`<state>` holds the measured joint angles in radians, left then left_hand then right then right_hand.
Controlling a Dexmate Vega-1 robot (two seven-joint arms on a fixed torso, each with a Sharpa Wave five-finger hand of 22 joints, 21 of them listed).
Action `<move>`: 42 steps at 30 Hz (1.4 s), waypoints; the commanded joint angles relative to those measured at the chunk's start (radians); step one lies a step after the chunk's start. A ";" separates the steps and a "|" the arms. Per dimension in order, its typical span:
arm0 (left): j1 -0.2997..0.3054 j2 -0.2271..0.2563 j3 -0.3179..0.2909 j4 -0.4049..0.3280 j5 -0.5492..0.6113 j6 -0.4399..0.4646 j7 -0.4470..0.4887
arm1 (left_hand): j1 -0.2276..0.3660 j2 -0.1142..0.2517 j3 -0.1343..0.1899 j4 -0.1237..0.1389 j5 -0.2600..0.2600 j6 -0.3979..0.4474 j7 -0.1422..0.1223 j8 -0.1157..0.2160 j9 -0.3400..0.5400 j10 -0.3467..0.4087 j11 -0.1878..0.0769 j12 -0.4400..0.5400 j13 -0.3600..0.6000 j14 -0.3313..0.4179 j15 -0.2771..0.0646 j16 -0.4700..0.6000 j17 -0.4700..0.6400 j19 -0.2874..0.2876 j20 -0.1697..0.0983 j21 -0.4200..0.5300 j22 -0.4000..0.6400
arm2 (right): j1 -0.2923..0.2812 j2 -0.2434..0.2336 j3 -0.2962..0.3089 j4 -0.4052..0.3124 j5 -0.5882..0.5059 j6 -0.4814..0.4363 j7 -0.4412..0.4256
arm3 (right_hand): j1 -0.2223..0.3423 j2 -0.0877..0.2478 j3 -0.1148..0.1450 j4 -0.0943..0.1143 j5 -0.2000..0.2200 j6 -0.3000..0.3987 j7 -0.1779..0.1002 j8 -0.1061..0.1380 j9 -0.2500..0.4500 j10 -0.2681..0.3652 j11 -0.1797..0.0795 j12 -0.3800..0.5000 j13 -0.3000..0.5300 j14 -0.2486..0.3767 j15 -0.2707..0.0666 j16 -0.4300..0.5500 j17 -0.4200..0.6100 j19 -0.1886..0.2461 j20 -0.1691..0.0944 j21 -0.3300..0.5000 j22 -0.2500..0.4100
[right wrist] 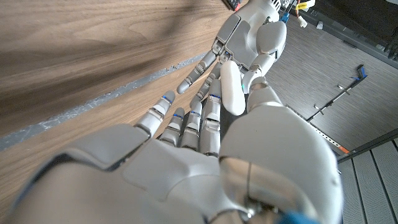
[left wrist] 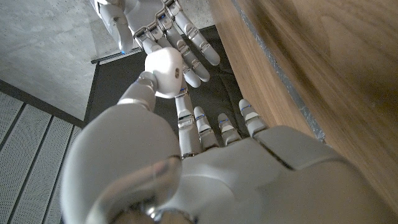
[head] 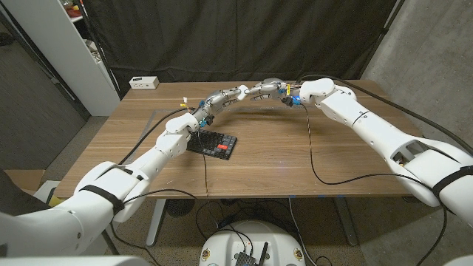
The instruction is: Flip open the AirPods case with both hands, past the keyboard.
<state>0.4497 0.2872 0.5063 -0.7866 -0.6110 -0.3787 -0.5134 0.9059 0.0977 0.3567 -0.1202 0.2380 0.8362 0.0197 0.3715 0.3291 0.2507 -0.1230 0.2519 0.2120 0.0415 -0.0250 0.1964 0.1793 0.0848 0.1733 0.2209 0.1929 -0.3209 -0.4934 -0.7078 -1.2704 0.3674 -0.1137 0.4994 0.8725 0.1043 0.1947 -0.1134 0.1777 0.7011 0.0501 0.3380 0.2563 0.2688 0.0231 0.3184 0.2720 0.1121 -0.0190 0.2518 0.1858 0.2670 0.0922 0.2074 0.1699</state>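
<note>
Both hands are meeting above the counter (head: 295,166), on the far side of the keyboard (head: 214,143), which is serving here as the landmark. The left hand (head: 222,98) is reaching over and beyond the keyboard; the right hand (head: 272,89) is coming in from the opposite side, just beside it.

The case (left wrist: 164,72) is sitting between the two hands, raised off the counter beyond the keyboard. In the left wrist view it is appearing as a white rounded body held at the left thumb tip, with the right hand's fingers (left wrist: 186,43) spread close behind it. In the right wrist view the case (right wrist: 233,87) is showing edge-on between the hands. The left hand is judged to be pinching the case. Whether the right hand is actually gripping it or only touching it cannot be told: its fingers are extended, not curled.

No lid seam or gap is visible, so the case is judged to be closed at this point.

Procedure for this step, as judgement:
- Keep the left pinch on the lower body only, clear of the lid.
- Bring a right fingertip under the lid's front lip, opposite the hinge.
- Lever upward in a short arc while the left hand is resisting.
- Avoid squeezing harder; the smooth shell is likely to squirt out and drop toward the keyboard.
</note>
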 commanded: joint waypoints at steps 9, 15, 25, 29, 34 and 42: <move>0.042 0.014 0.009 -0.068 0.024 -0.015 0.092 | 0.017 0.009 -0.011 0.002 0.010 0.120 -0.130 -0.007 0.000 0.024 -0.002 0.012 0.003 0.025 0.001 0.009 0.005 0.015 0.002 0.011 0.007 | -0.013 0.032 -0.017 -0.007 0.009 -0.022 -0.063 | 0.027 0.012 0.010 -0.025 0.003 0.068 -0.021 0.036 0.032 0.053 -0.012 0.015 0.010 0.062 -0.015 0.013 0.004 0.039 -0.011 0.004 0.003; 0.043 0.008 0.009 -0.063 0.017 -0.014 0.086 | 0.019 0.011 -0.015 0.003 0.013 0.123 -0.128 -0.008 -0.001 0.030 0.000 0.014 0.004 0.031 0.000 0.009 0.005 0.018 0.001 0.013 0.007 | -0.018 0.040 -0.017 0.001 0.010 -0.010 -0.075 | 0.056 0.030 0.026 -0.036 0.006 0.091 -0.035 0.052 0.052 0.083 -0.027 0.023 0.013 0.081 -0.030 0.015 0.005 0.048 -0.026 0.002 0.003; 0.037 -0.014 -0.005 -0.023 -0.029 0.002 0.037 | 0.021 0.013 -0.021 0.004 0.015 0.127 -0.120 -0.010 0.000 0.033 0.001 0.015 0.006 0.036 -0.002 0.009 0.005 0.020 0.001 0.014 0.008 | -0.033 0.045 -0.010 0.011 0.009 0.020 -0.101 | 0.160 0.074 0.085 -0.060 0.023 0.104 -0.067 0.075 0.097 0.110 -0.069 0.025 0.025 0.113 -0.079 0.021 0.011 0.049 -0.052 -0.006 0.003; 0.030 -0.023 -0.012 -0.007 -0.055 0.028 0.006 | 0.022 0.015 -0.023 0.004 0.016 0.125 -0.117 -0.011 0.002 0.031 0.005 0.014 0.007 0.036 -0.002 0.008 0.005 0.020 0.000 0.014 0.008 | -0.034 0.049 -0.008 0.022 0.006 0.039 -0.106 | 0.189 0.076 0.100 -0.059 0.026 0.110 -0.076 0.083 0.111 0.118 -0.087 0.025 0.029 0.122 -0.091 0.026 0.015 0.050 -0.056 -0.007 0.003; 0.021 -0.039 -0.025 0.015 -0.094 0.073 -0.035 | 0.021 0.023 -0.026 0.008 0.016 0.124 -0.099 -0.011 0.006 0.030 0.013 0.013 0.008 0.034 0.000 0.006 0.005 0.019 -0.001 0.014 0.009 | -0.037 0.053 -0.006 0.034 0.001 0.063 -0.113 | 0.206 0.075 0.107 -0.059 0.027 0.108 -0.085 0.085 0.120 0.124 -0.098 0.027 0.033 0.125 -0.100 0.028 0.017 0.050 -0.059 -0.007 0.003; 0.002 -0.083 -0.073 0.083 -0.195 0.175 -0.132 | 0.045 0.055 -0.017 -0.003 -0.005 0.129 -0.052 -0.005 0.026 0.037 0.041 0.015 0.012 0.041 0.004 0.002 0.000 0.019 0.000 0.017 0.012 | -0.047 0.053 -0.010 0.039 -0.037 0.114 -0.152 | 0.227 0.071 0.114 -0.055 0.025 0.112 -0.105 0.091 0.134 0.133 -0.117 0.029 0.039 0.137 -0.115 0.036 0.022 0.049 -0.064 -0.008 0.003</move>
<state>0.4720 0.2497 0.4791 -0.7731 -0.7008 -0.3121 -0.5393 0.9099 0.1016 0.3321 -0.1147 0.2414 0.8813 0.0330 0.3557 0.3429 0.2838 -0.0928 0.2593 0.2212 0.0736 -0.0250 0.2002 0.1778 0.0987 0.1697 0.2334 0.2026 -0.3571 -0.4438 -0.7174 -1.2436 0.3671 -0.0573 0.3877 1.0769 0.1711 0.2961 -0.1699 0.1967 0.7658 0.0130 0.4186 0.3656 0.3982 -0.0820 0.3408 0.3044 0.2344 -0.0378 0.2808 0.2027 0.3145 0.0372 0.1996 0.1697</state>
